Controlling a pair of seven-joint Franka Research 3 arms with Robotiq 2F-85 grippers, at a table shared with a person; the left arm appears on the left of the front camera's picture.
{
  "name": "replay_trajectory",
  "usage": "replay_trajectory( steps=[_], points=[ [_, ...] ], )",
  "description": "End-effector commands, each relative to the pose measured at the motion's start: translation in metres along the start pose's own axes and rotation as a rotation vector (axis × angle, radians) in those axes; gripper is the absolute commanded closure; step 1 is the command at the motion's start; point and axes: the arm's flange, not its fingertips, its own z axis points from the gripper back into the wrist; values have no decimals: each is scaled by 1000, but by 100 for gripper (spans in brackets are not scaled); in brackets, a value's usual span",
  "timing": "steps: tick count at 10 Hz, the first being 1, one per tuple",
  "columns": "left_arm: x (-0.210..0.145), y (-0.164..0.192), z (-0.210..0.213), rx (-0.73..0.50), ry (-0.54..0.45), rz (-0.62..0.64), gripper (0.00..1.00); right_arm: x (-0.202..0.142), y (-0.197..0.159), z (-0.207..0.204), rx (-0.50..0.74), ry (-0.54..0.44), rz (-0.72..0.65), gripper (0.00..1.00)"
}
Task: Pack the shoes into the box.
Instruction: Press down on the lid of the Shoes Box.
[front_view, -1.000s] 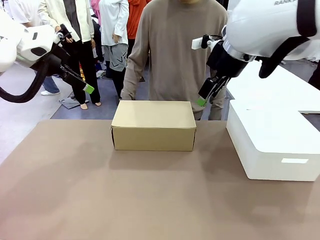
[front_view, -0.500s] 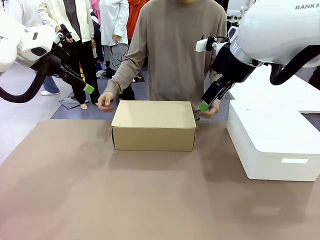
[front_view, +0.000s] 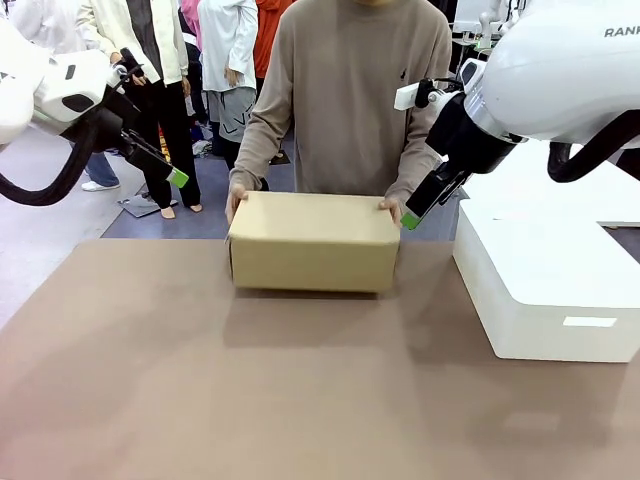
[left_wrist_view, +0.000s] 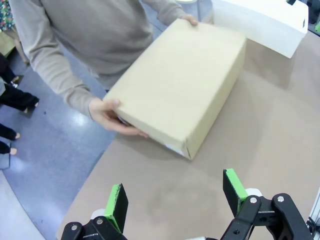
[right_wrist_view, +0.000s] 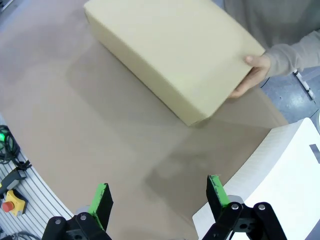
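The box (front_view: 312, 240) is a closed tan cardboard shoebox at the far middle of the table. A person's hands (front_view: 235, 200) grip both of its ends and hold it slightly raised. It also shows in the left wrist view as the box (left_wrist_view: 180, 85) and in the right wrist view as the box (right_wrist_view: 170, 55). The shoes are hidden. My left gripper (front_view: 152, 157) hangs open in the air, up and to the left of the box. My right gripper (front_view: 425, 200) is open just off the box's right end, near the person's hand. Nothing sits between the fingers of my left gripper (left_wrist_view: 175, 187) or my right gripper (right_wrist_view: 158, 186).
A large white box (front_view: 540, 290) with rounded corners stands at the right side of the table, close under my right arm. The brown tabletop (front_view: 300, 400) stretches toward the near edge. Several people stand beyond the far edge.
The person's hands have come to the box's two ends and lifted it a little. My right arm has drawn back slightly to the right. The left arm has not moved.
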Motion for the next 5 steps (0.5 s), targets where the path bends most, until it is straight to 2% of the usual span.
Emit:
replay_trajectory(
  steps=[1, 5],
  points=[
    [-1, 0, 1, 12, 6, 8, 0, 5, -3, 1, 7, 4, 0, 0],
    [-1, 0, 1, 12, 6, 8, 0, 5, -3, 1, 7, 4, 0, 0]
  ],
)
